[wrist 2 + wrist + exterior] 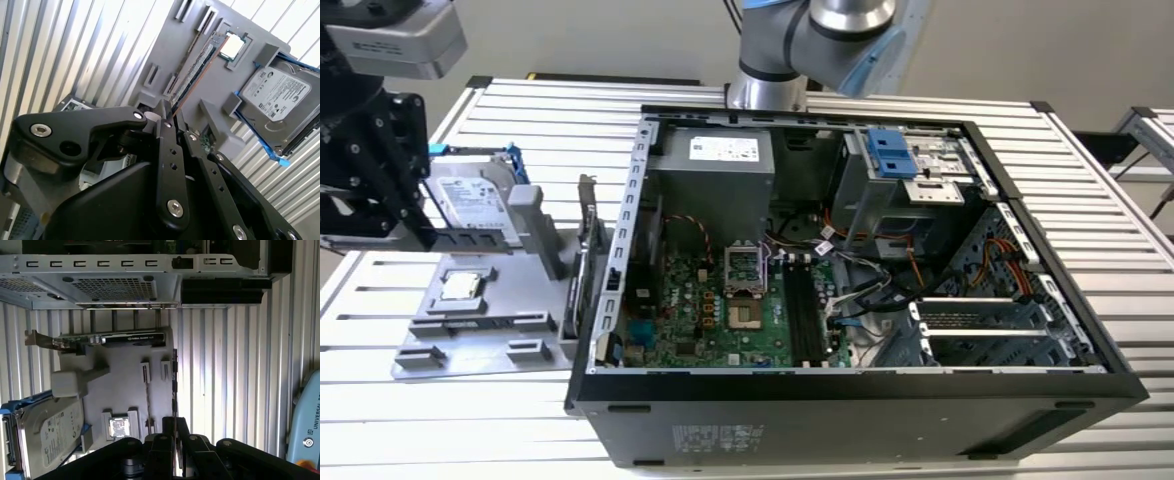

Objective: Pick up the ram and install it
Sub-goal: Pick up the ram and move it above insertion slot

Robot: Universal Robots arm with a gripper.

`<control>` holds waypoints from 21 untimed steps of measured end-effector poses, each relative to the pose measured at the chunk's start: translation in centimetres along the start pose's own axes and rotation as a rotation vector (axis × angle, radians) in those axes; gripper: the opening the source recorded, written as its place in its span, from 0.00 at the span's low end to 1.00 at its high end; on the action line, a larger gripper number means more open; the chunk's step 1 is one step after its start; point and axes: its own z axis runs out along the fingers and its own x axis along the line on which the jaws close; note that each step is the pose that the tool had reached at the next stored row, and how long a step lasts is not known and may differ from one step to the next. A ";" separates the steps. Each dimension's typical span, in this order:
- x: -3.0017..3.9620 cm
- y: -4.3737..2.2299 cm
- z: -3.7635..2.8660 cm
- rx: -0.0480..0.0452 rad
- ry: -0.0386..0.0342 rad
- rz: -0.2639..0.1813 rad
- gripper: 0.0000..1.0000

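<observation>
The gripper [170, 118] has its two black fingers [167, 165] pressed together on the ram [197, 67], pinching the thin dark green board. The line of contact itself is covered by the fingertips, and the part of the stick nearer the camera is hidden behind the black linkage. From the tips the ram runs out over the grey holder [165, 47], close beside the square processor chip [233, 46], with a copper-coloured line along the side facing that chip. Whether its lower edge sits in one of the holder's slots or hangs just above it cannot be told. In the first wrist view the ram [174, 382] seems to show edge-on, as a thin dark strip along the holder's edge that runs into the fingertips. A hard drive [277, 95] in a blue frame leans at one end of the holder, cut off by the picture's edge in both wrist views. A card with a metal bracket [110, 338] stands on edge on the side of the holder nearest the computer case [854, 395]. In the exterior view the holder lies near the table [454, 430] edge on the exterior view's left, just beside the open case, which fills the table's middle. There the gripper's linkage hangs over the holder's outer side, partly cut off, and its fingertips are hard to make out. The arm [821, 25] stands at the table's far edge behind the case, its upper part out of the picture
</observation>
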 end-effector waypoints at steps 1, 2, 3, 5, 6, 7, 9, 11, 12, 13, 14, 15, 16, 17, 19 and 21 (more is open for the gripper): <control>0.01 0.15 0.00 0.0001 0.0000 0.000 0.00; 0.01 0.32 -0.01 0.0001 -0.0001 0.000 0.00; 0.01 0.49 0.00 0.0000 -0.0001 0.000 0.00; 0.02 0.88 -0.01 0.0001 -0.0001 -0.002 0.00; 0.03 1.06 -0.01 0.0001 -0.0001 -0.003 0.00; 0.04 1.24 -0.01 0.0001 -0.0001 -0.004 0.00; 0.05 1.62 -0.01 0.0001 -0.0001 -0.006 0.00; 0.06 1.97 -0.01 0.0001 -0.0001 -0.008 0.00; 0.06 2.16 -0.01 0.0000 -0.0001 -0.010 0.00; 0.07 2.34 -0.01 0.0001 -0.0001 -0.011 0.00; 0.07 2.53 -0.01 0.0000 -0.0001 -0.012 0.00; 0.08 2.73 -0.01 0.0000 -0.0001 -0.013 0.00; 0.09 2.93 -0.02 0.0001 -0.0001 -0.014 0.00; 0.09 3.12 -0.01 0.0000 -0.0001 -0.015 0.00; 0.10 3.49 -0.02 0.0000 -0.0001 -0.017 0.00; 0.12 3.91 -0.02 0.0001 -0.0002 -0.019 0.00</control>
